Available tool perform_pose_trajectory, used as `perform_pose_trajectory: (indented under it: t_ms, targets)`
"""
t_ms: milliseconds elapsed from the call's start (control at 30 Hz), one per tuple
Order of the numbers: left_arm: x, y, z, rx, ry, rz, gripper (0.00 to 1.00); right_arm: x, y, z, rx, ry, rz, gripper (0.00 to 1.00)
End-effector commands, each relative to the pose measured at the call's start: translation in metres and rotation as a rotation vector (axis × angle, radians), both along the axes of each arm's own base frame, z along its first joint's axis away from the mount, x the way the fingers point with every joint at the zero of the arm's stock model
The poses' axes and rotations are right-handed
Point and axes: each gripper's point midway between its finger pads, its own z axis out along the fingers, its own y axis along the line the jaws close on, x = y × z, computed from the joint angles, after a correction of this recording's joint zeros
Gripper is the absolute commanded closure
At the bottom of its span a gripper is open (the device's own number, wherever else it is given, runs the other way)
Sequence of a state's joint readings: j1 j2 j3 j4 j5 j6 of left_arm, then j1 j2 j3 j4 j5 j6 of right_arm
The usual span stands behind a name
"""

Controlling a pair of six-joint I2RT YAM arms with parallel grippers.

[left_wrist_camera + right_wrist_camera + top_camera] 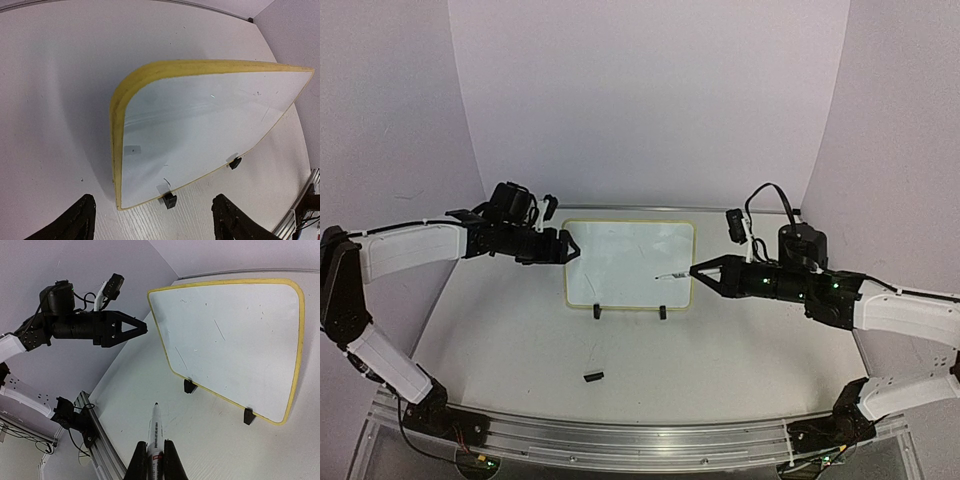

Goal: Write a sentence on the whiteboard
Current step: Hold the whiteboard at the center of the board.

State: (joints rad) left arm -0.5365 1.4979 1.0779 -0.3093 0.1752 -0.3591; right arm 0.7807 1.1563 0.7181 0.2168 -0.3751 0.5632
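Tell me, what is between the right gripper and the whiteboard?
The marker that the right gripper holds, pointing toward the whiteboard; beyond its tip only bare table. The right wrist view shows it.

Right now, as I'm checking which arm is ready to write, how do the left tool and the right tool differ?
The left tool stands open and empty; the right tool is shut on a marker. The left tool is by the left edge of the whiteboard; the right tool is off its right side, marker tip aimed at it. Both point inward at the whiteboard.
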Motion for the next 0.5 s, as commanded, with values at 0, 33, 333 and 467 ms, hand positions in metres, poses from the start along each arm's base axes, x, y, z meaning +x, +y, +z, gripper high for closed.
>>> perform_pose_trajectory:
  t_ms: [0,33,333,467]
  targets:
    - [0.03,-0.002,0.025,0.042,-0.125,0.011,0.2,0.001,-0.001,0.016,0.032,-0.052,-0.013,1.0]
    - [0.032,-0.003,0.025,0.042,-0.127,0.006,0.2,0.002,-0.001,0.016,0.031,-0.052,-0.014,1.0]
    - [0.037,-0.024,0.021,-0.012,-0.111,-0.064,0.21,0.003,0.002,0.013,0.03,-0.049,-0.009,1.0]
    - [0.034,-0.028,0.019,-0.033,-0.091,-0.085,0.22,0.004,0.002,0.011,0.028,-0.045,-0.01,1.0]
